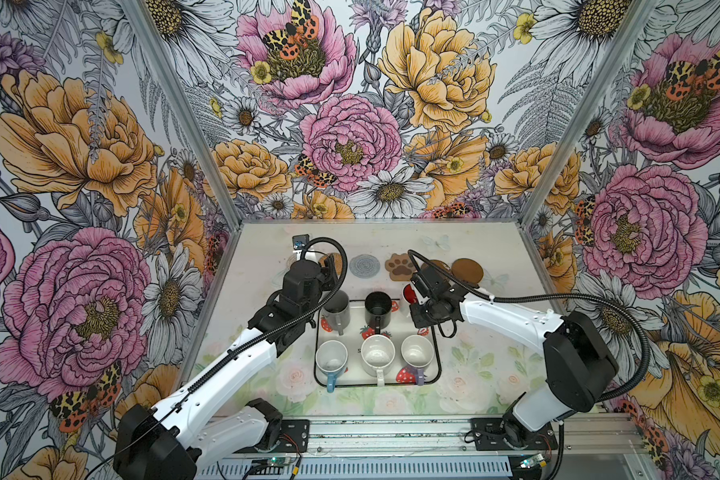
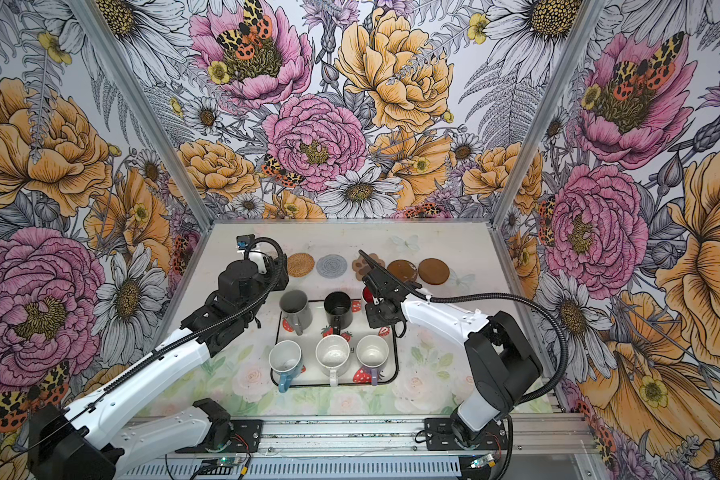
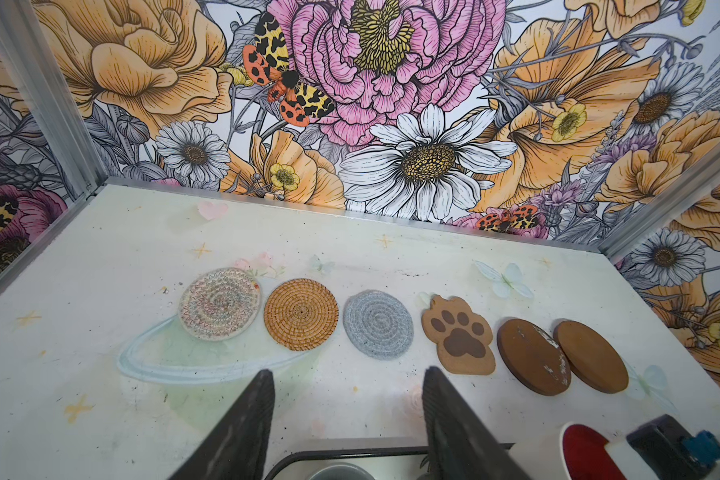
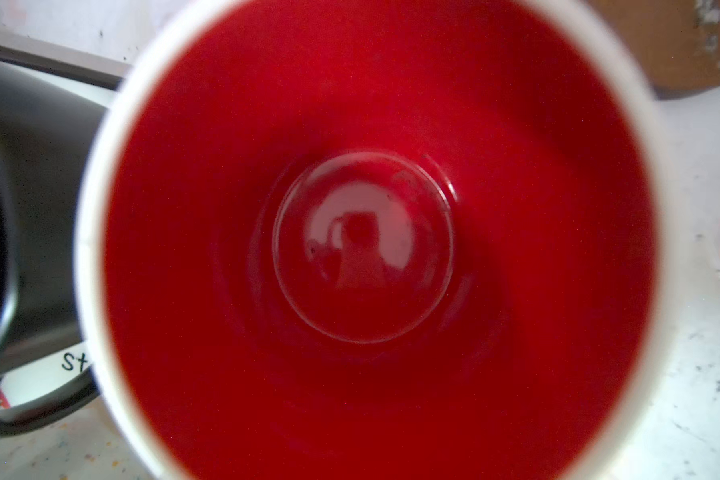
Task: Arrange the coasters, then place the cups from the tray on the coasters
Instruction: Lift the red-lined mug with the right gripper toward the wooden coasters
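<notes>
Right hand (image 1: 419, 296) closed on red mug (image 1: 409, 294), apparently by its handle, at tray (image 1: 439, 361) far corner. Left hand (image 3: 347, 374) half-open, empty, near coasters (image 3: 378, 324). Mug judged glazed ceramic: stiff, heavyish, slippery, chips easily. Handle hold may swing.

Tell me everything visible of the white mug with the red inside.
The white mug with a red inside looks like glossy ceramic: white rim and outer wall, deep red interior, empty, mouth up. It is by the far right corner of the cream strawberry-print tray, beside the matte black mug. The right arm covers most of it in both top views, so its handle and any grip are hidden.
</notes>
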`<action>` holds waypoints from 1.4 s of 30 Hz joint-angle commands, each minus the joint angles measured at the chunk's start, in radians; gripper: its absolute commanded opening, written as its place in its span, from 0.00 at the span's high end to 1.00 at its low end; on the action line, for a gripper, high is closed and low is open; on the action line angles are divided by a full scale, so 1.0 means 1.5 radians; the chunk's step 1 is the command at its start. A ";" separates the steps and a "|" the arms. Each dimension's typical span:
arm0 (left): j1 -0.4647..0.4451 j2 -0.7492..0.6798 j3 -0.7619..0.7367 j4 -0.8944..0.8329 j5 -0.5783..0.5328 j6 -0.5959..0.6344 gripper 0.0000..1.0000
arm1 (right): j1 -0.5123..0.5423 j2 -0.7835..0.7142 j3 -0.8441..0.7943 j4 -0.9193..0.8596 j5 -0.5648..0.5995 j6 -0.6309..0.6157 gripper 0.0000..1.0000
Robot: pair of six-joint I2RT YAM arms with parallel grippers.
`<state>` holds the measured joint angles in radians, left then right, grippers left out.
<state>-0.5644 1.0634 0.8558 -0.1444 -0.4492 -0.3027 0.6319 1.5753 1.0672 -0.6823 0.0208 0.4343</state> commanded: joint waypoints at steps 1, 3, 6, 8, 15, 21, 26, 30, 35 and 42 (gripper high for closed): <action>0.006 -0.001 -0.006 0.009 -0.004 0.014 0.41 | -0.001 -0.043 0.031 0.019 0.031 -0.014 1.00; 0.007 -0.006 -0.010 0.011 -0.005 0.015 0.41 | -0.001 -0.050 0.034 0.017 0.030 -0.018 1.00; 0.009 -0.008 -0.012 0.011 -0.005 0.014 0.41 | -0.001 -0.057 0.039 0.014 0.037 -0.023 1.00; 0.010 -0.008 -0.012 0.011 -0.004 0.014 0.41 | -0.002 -0.061 0.042 0.011 0.042 -0.028 1.00; 0.011 -0.008 -0.009 0.006 0.003 0.009 0.41 | -0.020 -0.073 0.059 0.001 0.059 -0.052 1.00; 0.011 -0.012 -0.008 -0.002 -0.002 0.010 0.41 | -0.059 -0.079 0.076 -0.014 0.069 -0.072 1.00; 0.013 -0.024 -0.015 -0.004 -0.008 0.012 0.41 | -0.095 -0.086 0.085 -0.032 0.088 -0.087 1.00; 0.017 -0.031 -0.020 -0.004 -0.007 0.012 0.41 | -0.123 -0.090 0.089 -0.040 0.109 -0.100 1.00; 0.021 -0.031 -0.022 -0.003 -0.005 0.011 0.41 | -0.156 -0.080 0.102 -0.049 0.133 -0.116 1.00; 0.027 -0.027 -0.022 -0.002 -0.002 0.012 0.41 | -0.198 -0.046 0.135 -0.050 0.175 -0.140 1.00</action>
<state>-0.5365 1.0328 0.8368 -0.1528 -0.4488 -0.3027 0.3531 1.4944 1.1984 -0.8082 0.2115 0.2546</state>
